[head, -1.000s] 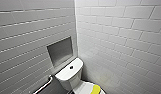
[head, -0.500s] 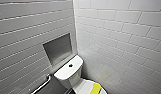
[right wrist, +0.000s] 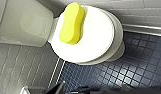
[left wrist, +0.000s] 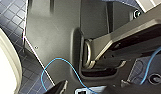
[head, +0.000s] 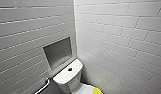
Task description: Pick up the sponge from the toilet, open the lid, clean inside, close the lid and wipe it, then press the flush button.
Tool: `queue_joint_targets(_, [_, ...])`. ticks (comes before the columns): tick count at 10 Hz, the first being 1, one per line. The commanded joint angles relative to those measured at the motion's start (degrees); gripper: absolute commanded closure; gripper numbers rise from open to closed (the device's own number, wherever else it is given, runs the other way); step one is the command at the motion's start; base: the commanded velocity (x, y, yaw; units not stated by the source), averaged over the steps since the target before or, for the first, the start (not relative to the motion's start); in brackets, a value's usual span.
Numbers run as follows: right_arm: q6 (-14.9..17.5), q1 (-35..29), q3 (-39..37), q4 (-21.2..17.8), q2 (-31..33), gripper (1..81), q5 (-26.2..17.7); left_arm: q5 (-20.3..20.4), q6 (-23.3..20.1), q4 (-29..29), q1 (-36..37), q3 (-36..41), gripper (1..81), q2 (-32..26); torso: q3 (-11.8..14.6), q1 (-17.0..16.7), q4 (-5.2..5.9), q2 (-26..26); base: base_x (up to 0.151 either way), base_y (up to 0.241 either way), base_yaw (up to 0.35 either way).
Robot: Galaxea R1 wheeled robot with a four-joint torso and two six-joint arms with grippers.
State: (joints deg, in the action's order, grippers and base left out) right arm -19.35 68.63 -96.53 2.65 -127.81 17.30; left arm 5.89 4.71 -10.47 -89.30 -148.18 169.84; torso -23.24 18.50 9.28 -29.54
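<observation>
While the head view took in the toilet (head: pixel 71 86) from above, with the dark flush button (head: pixel 70 69) on its tank top, a recessed wall niche (head: pixel 58 52) behind it and a grab bar (head: pixel 43 86) at its side, it gave us just a yellow corner of the sponge (head: pixel 96 91) at the picture's lower edge. The right wrist view showed us the rest. The lid (right wrist: pixel 96 37) lay shut over the bowl, hiding the inside, and the sponge rested flat on it, across the end nearest the tank. Dark blue mosaic floor (right wrist: pixel 136 67) surrounded the bowl. The right gripper (right wrist: pixel 71 90) hovered apart from the sponge; we could not tell whether it was spread or pressed together. The left wrist view gave us the robot's own body, a blue cable (left wrist: pixel 71 70) and the same floor. Of the left gripper (left wrist: pixel 60 87) we could not tell the state either.
</observation>
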Motion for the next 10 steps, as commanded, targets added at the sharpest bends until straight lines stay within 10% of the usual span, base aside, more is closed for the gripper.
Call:
queue_joint_targets(1, [-3.23, -6.44, 0.47, 0.26, 4.02, 1.0, -3.32, -3.70, 0.04, 0.10, -0.57, 0.08, 1.0, -0.11, -2.60, 3.60, 0.00, -5.60, 0.000, 0.000, 0.000])
queue_joint_targets(6, [-6.49, -11.18, -0.58, 0.17, 4.20, 1.0, -3.32, -3.69, 0.04, 0.19, -1.72, -0.01, 1.0, 0.07, -11.16, 9.39, 0.00, -14.78, 0.000, 0.000, 0.000])
queue_joint_targets(7, [-6.49, -12.67, -0.41, 0.17, 4.20, 1.0, -3.32, -3.69, 0.04, 0.19, -1.89, -0.01, 1.0, 0.15, -7.74, 10.73, 0.00, -16.88, 0.000, 0.000, 0.000])
queue_joint_targets(10, [-7.55, -17.25, -0.67, 0.26, 1.03, 1.0, -6.31, -3.69, 0.13, 0.28, -1.98, -0.01, 1.0, 0.07, -10.03, 13.97, 0.00, -21.95, 0.000, 0.000, 0.000])
